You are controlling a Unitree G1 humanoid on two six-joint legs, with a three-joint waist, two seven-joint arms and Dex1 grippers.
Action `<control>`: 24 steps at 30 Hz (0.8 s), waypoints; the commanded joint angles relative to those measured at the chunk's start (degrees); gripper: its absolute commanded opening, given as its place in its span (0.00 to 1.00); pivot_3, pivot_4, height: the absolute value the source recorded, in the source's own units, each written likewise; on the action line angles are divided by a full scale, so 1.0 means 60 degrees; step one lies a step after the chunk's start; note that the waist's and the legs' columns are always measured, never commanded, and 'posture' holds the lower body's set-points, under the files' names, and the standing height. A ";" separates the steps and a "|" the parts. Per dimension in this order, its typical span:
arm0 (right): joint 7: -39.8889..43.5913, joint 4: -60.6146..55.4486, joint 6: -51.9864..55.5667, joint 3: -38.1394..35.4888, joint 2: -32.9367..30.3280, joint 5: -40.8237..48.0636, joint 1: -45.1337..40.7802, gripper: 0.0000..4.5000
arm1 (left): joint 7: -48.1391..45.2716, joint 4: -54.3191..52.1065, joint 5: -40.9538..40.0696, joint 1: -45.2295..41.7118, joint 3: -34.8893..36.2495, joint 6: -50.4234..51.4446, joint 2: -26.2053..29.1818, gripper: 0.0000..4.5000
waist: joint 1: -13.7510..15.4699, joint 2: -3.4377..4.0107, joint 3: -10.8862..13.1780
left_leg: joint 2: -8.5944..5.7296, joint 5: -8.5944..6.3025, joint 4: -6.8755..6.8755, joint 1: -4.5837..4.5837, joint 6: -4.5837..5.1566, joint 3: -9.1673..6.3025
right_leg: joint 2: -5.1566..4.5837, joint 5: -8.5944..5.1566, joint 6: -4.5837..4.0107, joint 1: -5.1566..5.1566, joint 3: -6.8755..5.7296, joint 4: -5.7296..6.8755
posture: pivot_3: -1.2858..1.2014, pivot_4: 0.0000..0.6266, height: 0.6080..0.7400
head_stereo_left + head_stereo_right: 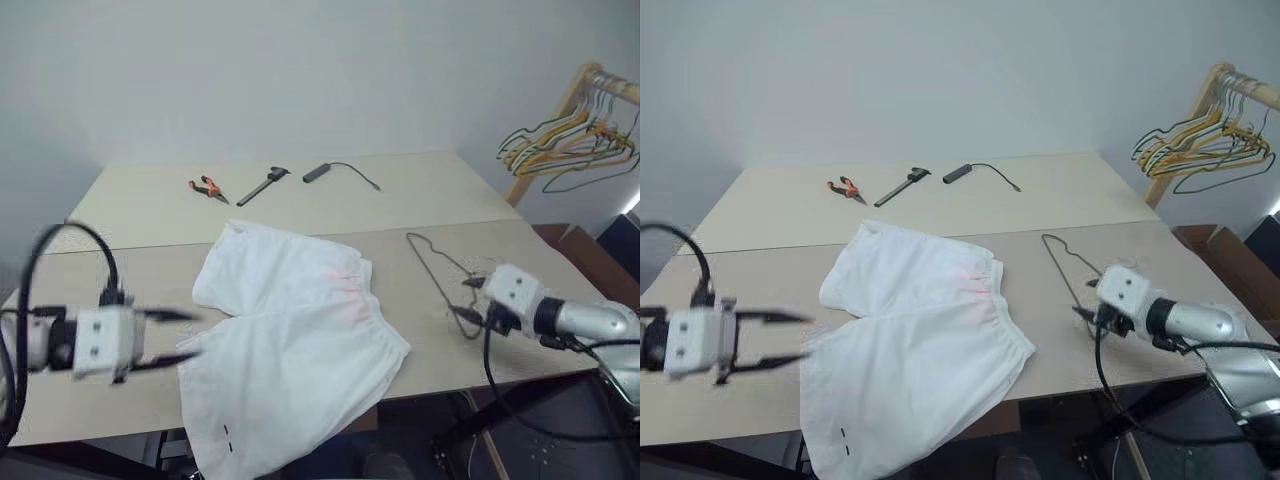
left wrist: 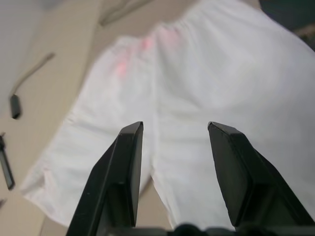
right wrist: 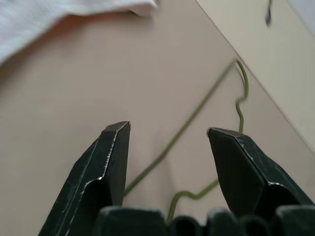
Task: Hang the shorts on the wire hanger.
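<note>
The white shorts (image 1: 290,340) lie spread flat on the beige table (image 1: 140,215), with a faint pink smudge near the waistband and one leg drooping over the front edge. The thin dark wire hanger (image 1: 436,266) lies flat to their right. My left gripper (image 1: 190,335) hovers at the shorts' left edge, open and holding nothing; in the left wrist view its fingers (image 2: 129,167) frame the cloth (image 2: 211,73) below. My right gripper (image 1: 468,300) is open just over the hanger's near end, and the wire (image 3: 192,115) runs between its fingertips (image 3: 118,132) without being clamped.
At the back of the table lie orange-handled pliers (image 1: 207,187), a dark hand tool (image 1: 262,185) and a black cable with a cylindrical end (image 1: 320,172). A wooden rack with bunched yellow and green hangers (image 1: 570,140) stands at the far right. The table's right edge is close to my right arm.
</note>
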 commanded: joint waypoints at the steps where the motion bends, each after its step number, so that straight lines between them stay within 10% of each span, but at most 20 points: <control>1: -0.0908 0.0044 0.2915 0.0526 0.0363 -0.0994 -0.0708 0.66 | 0.1305 -0.0850 -0.0956 -0.1095 -0.0734 0.1486 -0.0488 0.50 | -0.0022 0.0007 -0.0028 | -0.0016 0.0000 0.0001 -0.0055 0.0000 0.0006 | 0.0010 0.0028 0.0034 -0.0051 0.0000 -0.0002 | 0.50 0.02 1.00; 9: -0.0590 0.1162 0.4641 0.0750 0.1074 -0.1223 -0.1253 0.56 | 0.1812 -0.1407 -0.1231 -0.1714 -0.1175 0.2340 -0.0898 0.50 | -0.0189 0.0004 -0.0128 | -0.0015 -0.0013 0.0011 -0.0235 0.0005 -0.0015 | 0.0055 0.0089 -0.0035 -0.0204 -0.0001 -0.0020 | 0.50 0.00 1.00; 17: -0.1023 0.1602 0.4423 0.0070 0.1481 -0.1462 -0.1840 0.01 | 0.1841 -0.1204 -0.0925 -0.1976 -0.1405 0.2157 -0.1164 0.50 | -0.0191 -0.0035 -0.0155 | -0.0014 -0.0014 0.0061 -0.0178 0.0006 -0.0018 | 0.0054 0.0042 -0.0001 -0.0108 -0.0011 -0.0030 | 0.50 0.00 1.00; 24: -0.3502 0.1404 -0.2479 0.0558 0.0803 -0.4487 -0.1937 0.01 | 0.2798 -0.0482 -0.0533 -0.3069 -0.1600 0.2337 -0.1960 0.50 | -0.0464 0.0027 -0.0147 | -0.0011 -0.0011 0.0068 -0.0177 0.0002 -0.0018 | 0.0076 0.0063 0.0035 -0.0124 0.0015 -0.0015 | 0.49 0.00 1.00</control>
